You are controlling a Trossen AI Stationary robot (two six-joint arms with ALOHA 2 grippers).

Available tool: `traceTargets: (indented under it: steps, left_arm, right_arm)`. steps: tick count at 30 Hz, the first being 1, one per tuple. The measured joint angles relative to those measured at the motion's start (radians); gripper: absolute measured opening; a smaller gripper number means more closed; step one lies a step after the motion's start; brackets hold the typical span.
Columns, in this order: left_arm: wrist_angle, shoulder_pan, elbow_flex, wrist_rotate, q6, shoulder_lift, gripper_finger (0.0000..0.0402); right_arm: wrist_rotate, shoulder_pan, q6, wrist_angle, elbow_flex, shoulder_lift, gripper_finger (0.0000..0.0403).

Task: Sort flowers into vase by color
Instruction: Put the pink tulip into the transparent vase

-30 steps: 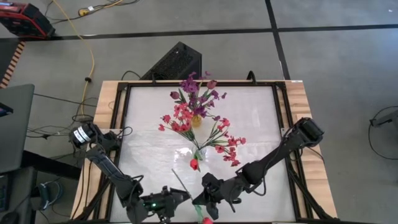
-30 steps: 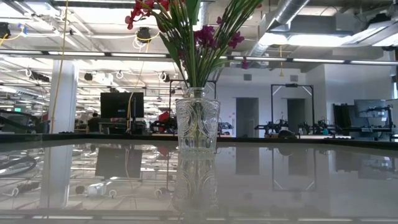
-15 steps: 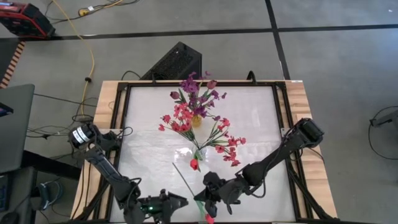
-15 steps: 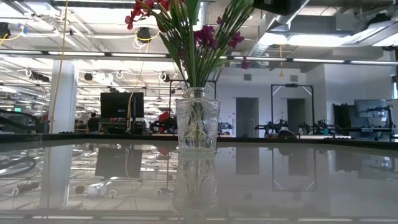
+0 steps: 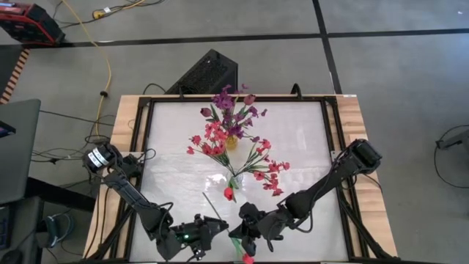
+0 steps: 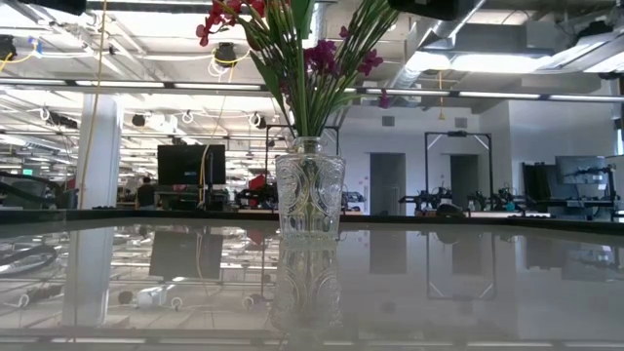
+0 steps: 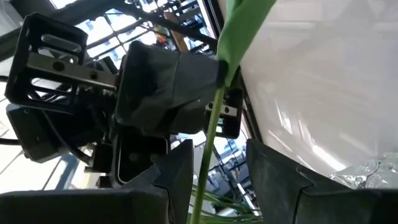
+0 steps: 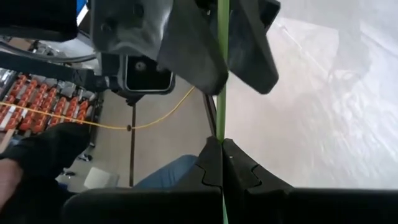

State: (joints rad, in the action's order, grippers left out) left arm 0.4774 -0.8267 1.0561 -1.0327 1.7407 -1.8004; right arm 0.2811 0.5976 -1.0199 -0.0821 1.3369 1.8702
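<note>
Right end effector [image 8: 221,152] grips the flower stem [image 8: 221,74] tight; left end effector [image 7: 214,171] stands open around it. Left should close squarely before right releases.

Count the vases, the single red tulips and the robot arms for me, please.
Vases: 2, yellowish vase, clear vase
Red tulips: 2, loose tulip, held tulip in right tool
Arms: 2, left arm, right arm
Total: 6

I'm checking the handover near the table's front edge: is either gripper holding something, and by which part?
The right gripper is shut on the red tulip's green stem, partway along. The left gripper's fingers stand open around that stem, not clamped.
</note>
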Motion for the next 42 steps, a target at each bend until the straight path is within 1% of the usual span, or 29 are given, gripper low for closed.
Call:
traceTargets:
  steps: [4,7,10,13,14,19,21,25,30,32,34,38,40,42]
  left_arm:
    - [0.000,0.006,0.000,0.001,-0.009,0.000,0.0139]
    - [0.004,0.007,0.000,-0.002,-0.046,0.000,0.0130]
    - [0.006,0.007,0.000,-0.040,-0.081,0.000,0.0094]
    - [0.006,0.003,0.002,-0.076,-0.083,0.000,0.0030]
    - [0.006,0.001,0.002,-0.083,-0.080,0.000,0.0015]
    - [0.006,-0.002,0.002,-0.071,-0.087,0.000,0.0002]
    - [0.004,-0.002,0.002,-0.060,-0.101,0.000,0.0001]
    - [-0.024,-0.005,0.002,0.006,-0.173,0.001,0.0000]
    - [-0.128,-0.013,0.003,0.078,-0.358,0.001,0.0000]
    - [-0.158,-0.017,0.003,0.117,-0.470,0.001,0.0000]
    - [-0.159,-0.021,0.003,0.188,-0.619,0.001,0.0000]
    - [-0.150,-0.025,0.003,0.351,-0.891,0.001,0.0000]
    - [-0.150,-0.024,0.002,0.378,-0.982,0.001,0.0000]
    - [-0.133,-0.022,-0.014,0.383,-1.056,0.001,0.0000]
  right_arm:
    - [-0.020,0.000,0.003,0.001,0.000,0.000,0.0019]
    - [-0.021,0.000,0.036,-0.003,0.000,0.000,0.0030]
    - [-0.022,0.000,0.058,-0.012,0.000,0.000,0.0049]
    - [-0.036,0.000,0.060,-0.016,0.000,0.000,0.0065]
    - [-0.048,0.000,0.060,-0.016,0.000,0.000,0.0068]
    - [-0.051,0.000,0.078,-0.017,0.000,0.000,0.0080]
    - [-0.052,0.000,0.139,-0.021,0.000,0.000,0.0086]
    - [-0.050,0.011,0.329,-0.033,0.000,0.000,0.0105]
    - [-0.050,0.036,0.466,-0.032,0.000,0.000,0.0138]
    - [-0.049,0.047,0.520,-0.030,0.000,0.000,0.0154]
    - [-0.049,0.062,0.598,-0.030,0.000,0.000,0.0169]
    - [-0.044,0.101,0.862,-0.030,0.000,0.000,0.0189]
    - [-0.011,0.122,0.996,-0.031,0.000,0.000,0.0195]
    - [0.064,0.143,1.107,-0.031,0.000,0.000,0.0196]
